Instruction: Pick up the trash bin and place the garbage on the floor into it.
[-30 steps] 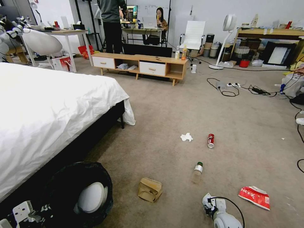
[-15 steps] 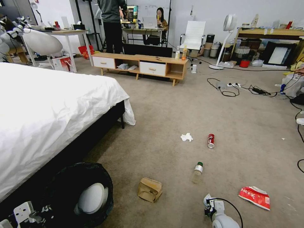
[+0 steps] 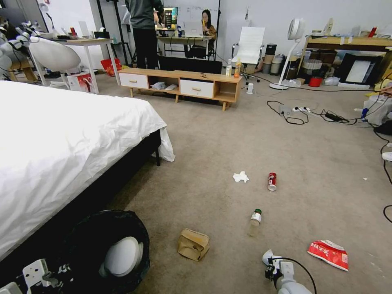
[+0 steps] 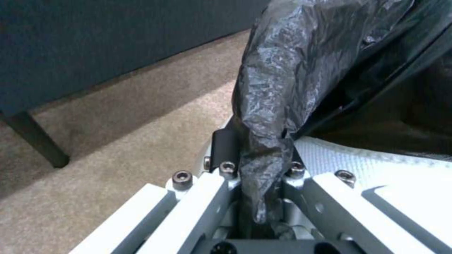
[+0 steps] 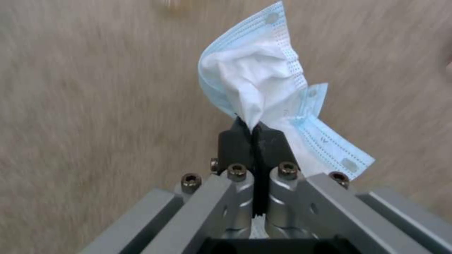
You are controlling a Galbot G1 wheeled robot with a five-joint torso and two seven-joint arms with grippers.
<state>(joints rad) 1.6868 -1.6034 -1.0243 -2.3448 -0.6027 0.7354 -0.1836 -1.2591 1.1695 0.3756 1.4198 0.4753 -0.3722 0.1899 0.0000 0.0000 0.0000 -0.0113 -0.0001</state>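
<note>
The right gripper [image 5: 254, 132] is pinched tight on the face mask [image 5: 256, 84] above the floor [image 3: 253, 134], while the left gripper [image 4: 256, 165] clamps the bag-lined rim of the trash bin [image 3: 108, 249] beside the bed [image 3: 61, 139]. To do this well, the mask should probably travel across until it hangs squarely over the bin's mouth, with the bin held level, before letting go.

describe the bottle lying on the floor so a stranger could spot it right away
Start at the white bed and look right across the carpet. The bottle lies nearer than the red can, ahead of the brown paper piece. It alone is clear, with a green cap.
</note>
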